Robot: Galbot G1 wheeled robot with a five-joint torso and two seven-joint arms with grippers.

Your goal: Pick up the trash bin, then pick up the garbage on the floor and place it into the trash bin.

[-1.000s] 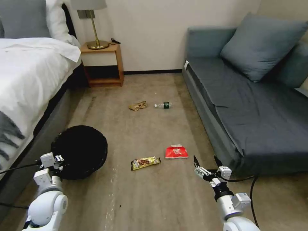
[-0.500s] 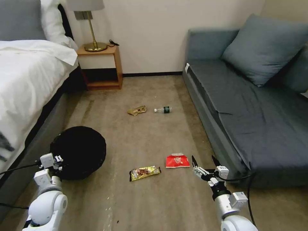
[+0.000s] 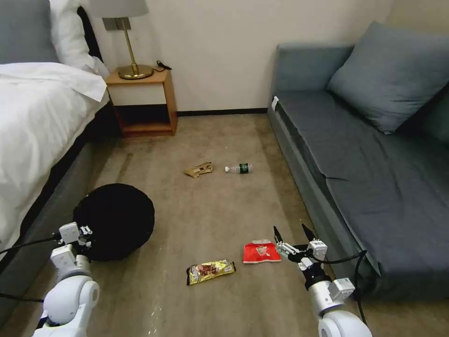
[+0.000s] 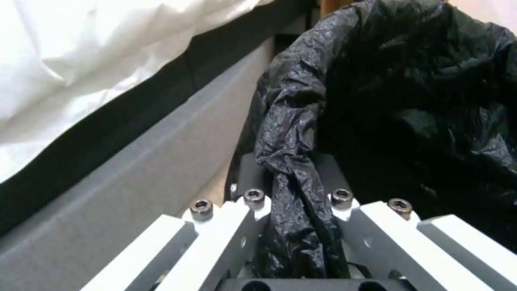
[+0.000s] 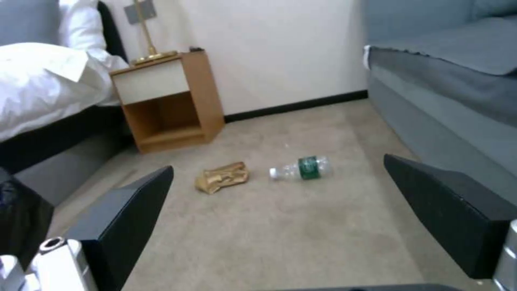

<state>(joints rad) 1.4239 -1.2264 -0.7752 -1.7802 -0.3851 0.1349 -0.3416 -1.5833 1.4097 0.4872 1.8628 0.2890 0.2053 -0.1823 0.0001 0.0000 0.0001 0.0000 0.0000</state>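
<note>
Left tool (image 4: pixel 293 210): lower left, clamped on the bag-covered rim of the round black-lined trash bin (image 3: pixel 114 220).
Right tool (image 3: pixel 293 234): lower centre-right, jaws spread wide, empty, just beside the red snack bag (image 3: pixel 261 252).

White-sheeted bed (image 3: pixel 37 121) along left edge. Wooden nightstand (image 3: pixel 142 100) with brass lamp (image 3: pixel 126 42) upper left. Grey-blue sofa (image 3: pixel 374 178) right, cushion (image 3: pixel 393 70) upper right.

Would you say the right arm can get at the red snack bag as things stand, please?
Probably yes. The right claw is open and sits just beside the red snack bag, which lies flat on bare carpet. Nothing stands between them; the sofa is on the arm's other side.
</note>
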